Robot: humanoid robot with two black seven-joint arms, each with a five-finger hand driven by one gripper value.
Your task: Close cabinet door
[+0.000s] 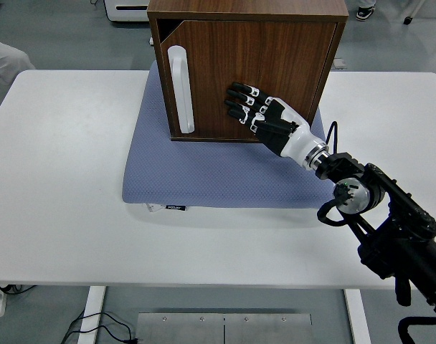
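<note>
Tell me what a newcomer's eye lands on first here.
The wooden cabinet at the table's far middle, standing on a blue mat, its door shut, with a cut-off corner at the top left. Next, the right hand, fingers spread flat against the door, right of the white handle.
</note>
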